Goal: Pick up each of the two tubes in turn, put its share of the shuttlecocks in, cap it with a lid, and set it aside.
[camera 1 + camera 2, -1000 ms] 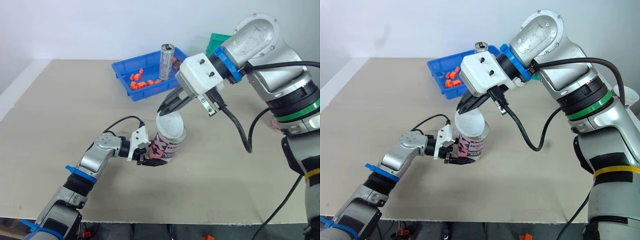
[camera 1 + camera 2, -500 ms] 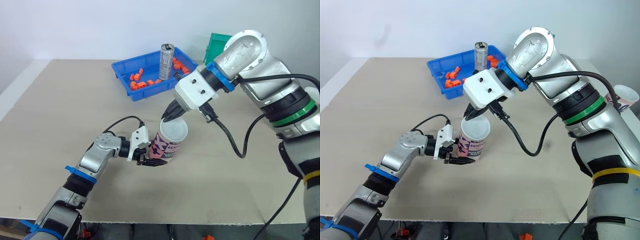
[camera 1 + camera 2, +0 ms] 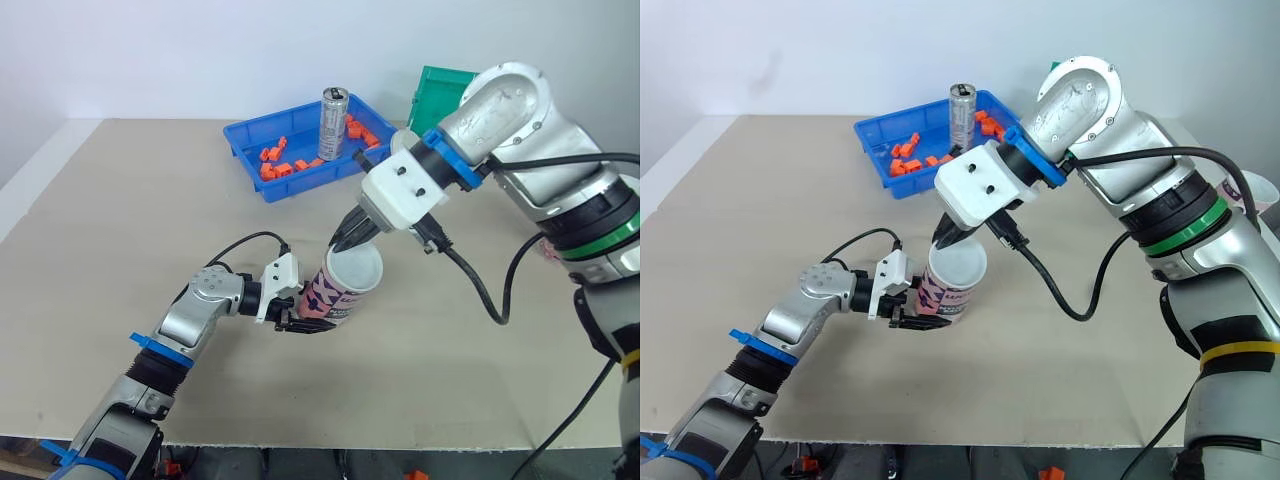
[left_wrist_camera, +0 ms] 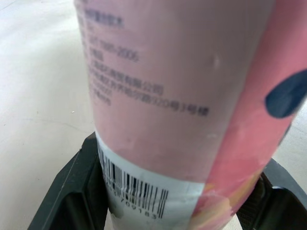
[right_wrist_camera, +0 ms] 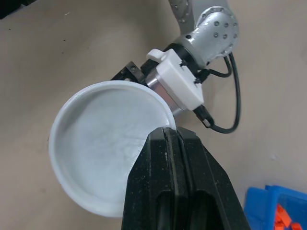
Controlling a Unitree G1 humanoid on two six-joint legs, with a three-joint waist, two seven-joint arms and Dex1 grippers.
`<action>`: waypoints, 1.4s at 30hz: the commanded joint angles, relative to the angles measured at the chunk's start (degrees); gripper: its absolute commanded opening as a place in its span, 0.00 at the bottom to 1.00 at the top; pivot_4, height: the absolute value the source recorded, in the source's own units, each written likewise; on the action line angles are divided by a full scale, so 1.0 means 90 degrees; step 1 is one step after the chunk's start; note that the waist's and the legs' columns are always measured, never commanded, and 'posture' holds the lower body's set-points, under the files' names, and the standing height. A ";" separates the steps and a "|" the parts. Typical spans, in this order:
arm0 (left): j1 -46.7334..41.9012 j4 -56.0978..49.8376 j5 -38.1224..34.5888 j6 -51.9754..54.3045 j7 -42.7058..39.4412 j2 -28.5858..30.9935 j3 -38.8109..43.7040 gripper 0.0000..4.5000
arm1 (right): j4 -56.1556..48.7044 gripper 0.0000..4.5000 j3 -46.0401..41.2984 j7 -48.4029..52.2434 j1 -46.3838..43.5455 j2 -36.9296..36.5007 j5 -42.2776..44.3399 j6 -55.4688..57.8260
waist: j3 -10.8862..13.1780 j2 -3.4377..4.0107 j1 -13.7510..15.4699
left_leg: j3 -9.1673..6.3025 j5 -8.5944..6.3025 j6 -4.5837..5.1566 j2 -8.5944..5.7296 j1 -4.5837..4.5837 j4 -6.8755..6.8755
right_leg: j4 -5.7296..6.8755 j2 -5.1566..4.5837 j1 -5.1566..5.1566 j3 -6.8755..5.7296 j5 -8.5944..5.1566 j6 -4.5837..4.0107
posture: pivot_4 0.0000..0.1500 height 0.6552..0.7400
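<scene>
Near the middle of the desk (image 3: 120, 220), the left gripper (image 3: 303, 318) holds the tube (image 3: 335, 296) by its lower end. One black finger (image 4: 72, 191) sits on each side of the barcode label, both pressed against the pink wall. The tube is tilted, with its upper end leaning toward the desk's far right corner. Whether its base touches the desk surface cannot be determined.

The lid (image 3: 355, 268) covers the tube's open end (white and round, with a shallow raised rim). Whether it is pressed fully home cannot be determined.

The right gripper (image 3: 343, 241) reaches down from the far side. Its fingers (image 5: 165, 158) are drawn together, with their tips on the lid's rim, at the edge nearest the far side of the desk.

A black cable (image 3: 245, 240) loops from the left wrist over the desk surface.

Other items:
- A blue tray (image 3: 250, 140) stands near the far edge of the desk, well apart from the tube.
- Small orange parts (image 3: 275, 160) lie inside the tray.
- A silver can (image 3: 332, 123) stands upright inside the tray.
- A green bin (image 3: 440, 85) stands at the far edge, to the right of the tray and partly behind the right arm.
- A second tube (image 3: 1255, 190) stands toward the right edge of the desk.
</scene>
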 commanded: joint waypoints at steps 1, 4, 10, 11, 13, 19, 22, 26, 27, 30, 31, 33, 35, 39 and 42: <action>0.0114 0.0179 0.0130 0.0190 0.0192 0.0062 0.0069 0.66 | -0.0137 0.01 -0.0007 0.0212 0.0227 0.0395 -0.0527 0.0005 | -0.0001 -0.0001 0.0006 | -0.0001 0.0000 0.0000 0.0000 0.0000 0.0000 | 0.0000 0.0000 0.0000 -0.0001 0.0000 0.0000 | 1.00 1.00; 0.0122 0.0164 0.0117 0.0203 0.0206 0.0070 0.0082 0.66 | 0.0040 0.26 -0.0132 0.0192 0.0339 0.0630 -0.1028 -0.0072 | -0.0003 -0.0002 0.0004 | -0.0002 0.0000 0.0000 0.0001 0.0004 0.0000 | 0.0000 0.0001 0.0002 -0.0002 0.0002 0.0001 | 1.00 1.00; 0.0139 0.0133 0.0106 0.0231 0.0228 0.0075 0.0095 0.66 | 0.0281 0.61 -0.0516 0.0009 0.0350 0.1049 -0.1443 -0.0044 | -0.0005 -0.0004 -0.0010 | 0.0000 0.0000 0.0000 0.0002 0.0012 0.0003 | 0.0001 0.0002 0.0008 -0.0002 0.0004 -0.0006 | 1.00 1.00; 0.0140 0.0131 0.0108 0.0235 0.0227 0.0073 0.0099 0.66 | 0.0355 0.61 -0.0602 -0.0018 0.0326 0.1120 -0.1494 0.0003 | -0.0005 -0.0004 -0.0017 | 0.0000 0.0001 0.0000 0.0005 0.0015 0.0003 | 0.0001 0.0005 0.0009 -0.0002 0.0006 -0.0009 | 1.00 1.00; 0.0136 0.0138 0.0123 0.0236 0.0231 0.0055 0.0100 0.66 | 0.0573 0.61 -0.0890 0.0040 0.0149 0.1242 -0.1369 0.0239 | -0.0005 -0.0004 -0.0028 | 0.0001 0.0002 0.0001 0.0007 0.0016 0.0003 | 0.0001 0.0007 0.0008 -0.0002 0.0005 -0.0020 | 1.00 1.00; 0.0130 0.0161 0.0131 0.0204 0.0225 0.0055 0.0097 0.66 | 0.0705 0.53 -0.1256 0.0266 -0.0397 0.0661 0.0128 0.1373 | 0.0002 -0.0006 -0.0026 | -0.0001 0.0017 -0.0006 0.0004 0.0001 0.0002 | 0.0001 0.0003 -0.0003 -0.0001 0.0011 -0.0028 | 1.00 1.00; 0.0125 0.0184 0.0138 0.0184 0.0214 0.0060 0.0094 0.66 | 0.0423 0.33 -0.1148 0.0266 -0.0268 0.0376 0.0427 0.1459 | 0.0001 -0.0007 -0.0031 | -0.0001 0.0015 -0.0008 0.0003 0.0001 -0.0005 | -0.0004 0.0001 0.0000 -0.0001 0.0003 -0.0022 | 1.00 1.00; 0.0072 0.0238 0.0148 0.0164 0.0187 0.0051 0.0090 0.66 | 0.0007 0.02 -0.0986 0.0266 0.0056 0.0260 0.0445 0.1488 | 0.0001 -0.0006 -0.0037 | 0.0000 0.0016 -0.0007 0.0003 0.0005 -0.0011 | -0.0003 0.0003 -0.0004 0.0000 0.0003 -0.0023 | 1.00 1.00; 0.0061 0.0253 0.0148 0.0158 0.0180 0.0051 0.0093 0.66 | -0.0044 0.02 -0.0935 0.0266 0.0101 0.0262 0.0401 0.1472 | 0.0001 -0.0006 -0.0037 | 0.0000 0.0016 -0.0007 0.0003 0.0005 -0.0011 | -0.0002 0.0004 -0.0004 0.0000 0.0003 -0.0023 | 1.00 1.00; 0.0028 0.0303 0.0147 0.0136 0.0167 0.0052 0.0102 0.66 | -0.0130 0.02 -0.0656 0.0248 0.0359 0.0444 -0.0259 0.1268 | 0.0001 -0.0007 -0.0039 | 0.0002 0.0016 -0.0007 0.0002 0.0005 -0.0009 | -0.0003 0.0003 -0.0003 0.0002 0.0004 -0.0023 | 1.00 1.00; 0.0023 0.0312 0.0149 0.0132 0.0166 0.0050 0.0103 0.66 | -0.0130 0.02 -0.0574 0.0239 0.0429 0.0513 -0.0491 0.1225 | 0.0001 -0.0007 -0.0040 | 0.0002 0.0016 -0.0007 0.0003 0.0005 -0.0008 | -0.0003 0.0003 -0.0003 0.0002 0.0004 -0.0022 | 1.00 1.00; 0.0011 0.0318 0.0153 0.0128 0.0166 0.0042 0.0097 0.66 | -0.0073 0.02 -0.0391 0.0189 0.0604 0.0625 -0.1005 0.0951 | 0.0001 -0.0007 -0.0039 | 0.0002 0.0016 -0.0007 0.0003 0.0005 -0.0008 | -0.0003 0.0004 -0.0004 0.0001 0.0005 -0.0021 | 1.00 1.00; 0.0000 0.0322 0.0147 0.0126 0.0177 0.0029 0.0097 0.66 | -0.0158 0.02 -0.0199 0.0242 0.0750 0.0606 -0.1138 0.0752 | -0.0005 -0.0011 -0.0039 | 0.0001 0.0017 -0.0007 0.0000 0.0004 -0.0009 | -0.0002 0.0003 -0.0003 0.0001 0.0006 -0.0018 | 1.00 1.00; -0.0018 0.0327 0.0138 0.0122 0.0215 0.0010 0.0122 0.66 | -0.0071 0.02 -0.0128 0.0266 0.0817 0.0664 -0.1443 0.0405 | -0.0013 -0.0020 -0.0040 | 0.0001 0.0017 -0.0007 0.0004 0.0018 -0.0009 | -0.0003 0.0005 0.0008 0.0000 0.0004 -0.0021 | 1.00 1.00; -0.0010 0.0308 0.0113 0.0118 0.0229 0.0013 0.0147 0.66 | 0.0041 0.02 -0.0589 0.0266 0.0686 0.0745 -0.1011 0.0736 | -0.0018 -0.0027 -0.0044 | 0.0002 0.0017 -0.0008 0.0005 0.0032 -0.0009 | -0.0002 0.0005 0.0016 0.0000 0.0007 -0.0026 | 1.00 1.00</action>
